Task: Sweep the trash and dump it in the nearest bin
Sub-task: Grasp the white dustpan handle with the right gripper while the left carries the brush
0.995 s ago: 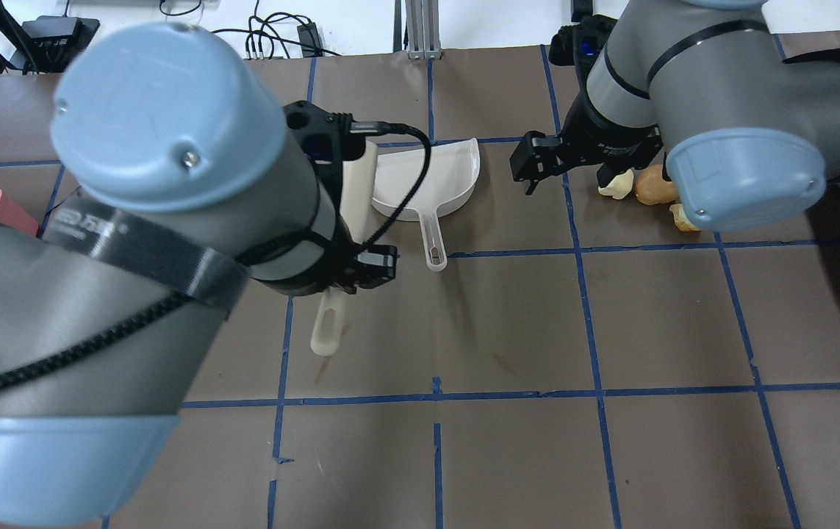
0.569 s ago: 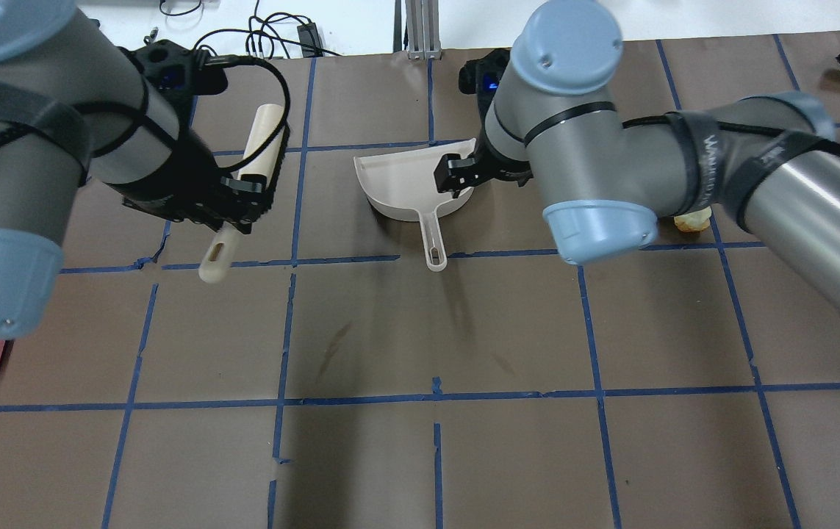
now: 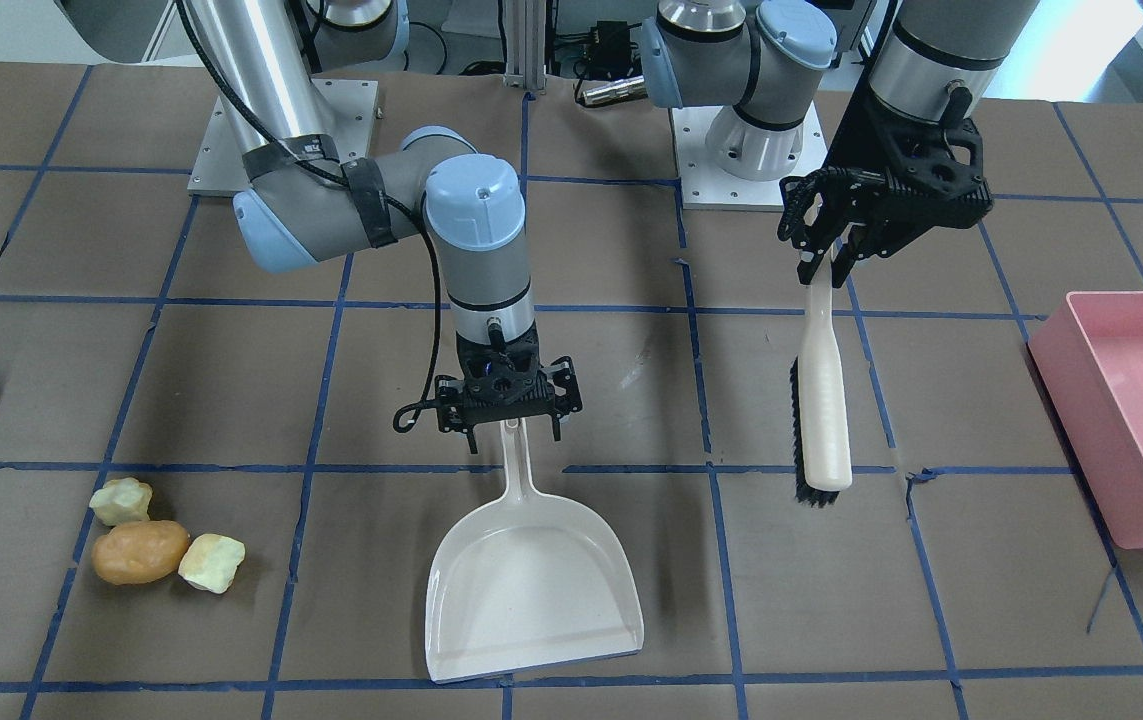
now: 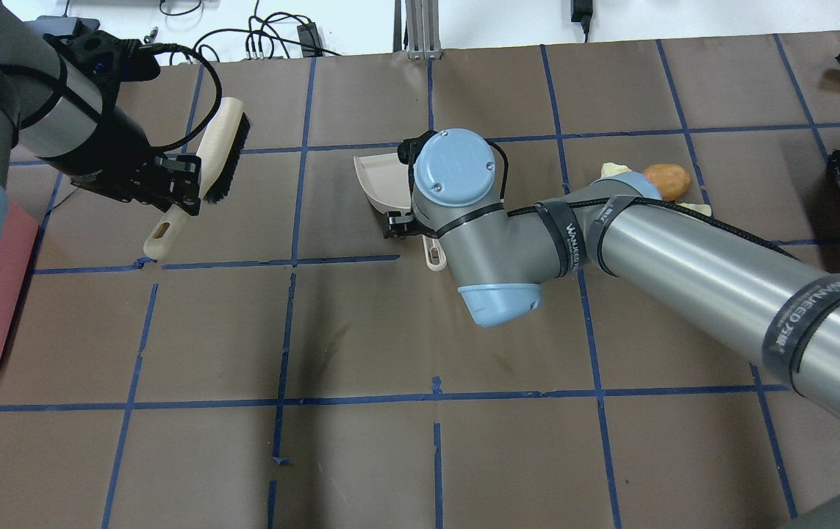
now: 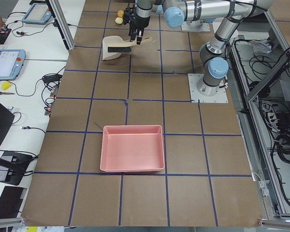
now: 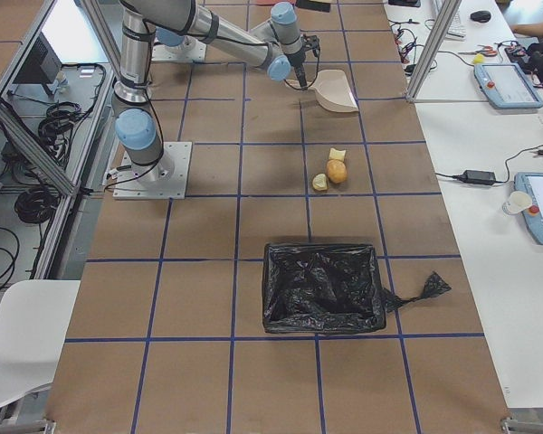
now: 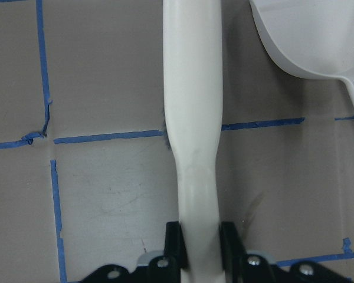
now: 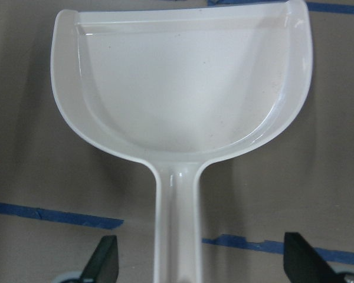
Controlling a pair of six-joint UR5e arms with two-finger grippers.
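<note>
The right gripper [image 8: 203, 266] stands wide open over the handle of the white dustpan [image 8: 183, 88]. Its two black fingers [image 8: 105, 266] sit well out to either side of the handle, and neither touches it. The pan spreads out just ahead of the fingertips, flat on the brown table [image 3: 231, 400] with its open edge pointing away from the gripper.

The left gripper [image 7: 200, 250] is clamped on the handle of the brush [image 7: 193, 88]. Its pads [image 7: 174, 242] press both sides of the cream handle, and the brush body runs forward from them with the dark bristles along one edge. The brush seems to hang clear of the table, though no view settles that.

The trash lies well off to the right gripper's right: an orange-brown lump [image 3: 139, 551] with a pale yellow-green chunk [image 3: 121, 500] touching it on one side and another chunk [image 3: 212, 562] on the other. Farther out the same way stands a black-lined bin [image 6: 324, 287]. A pink bin [image 3: 1141, 400] sits apart on the left gripper's left.
</note>
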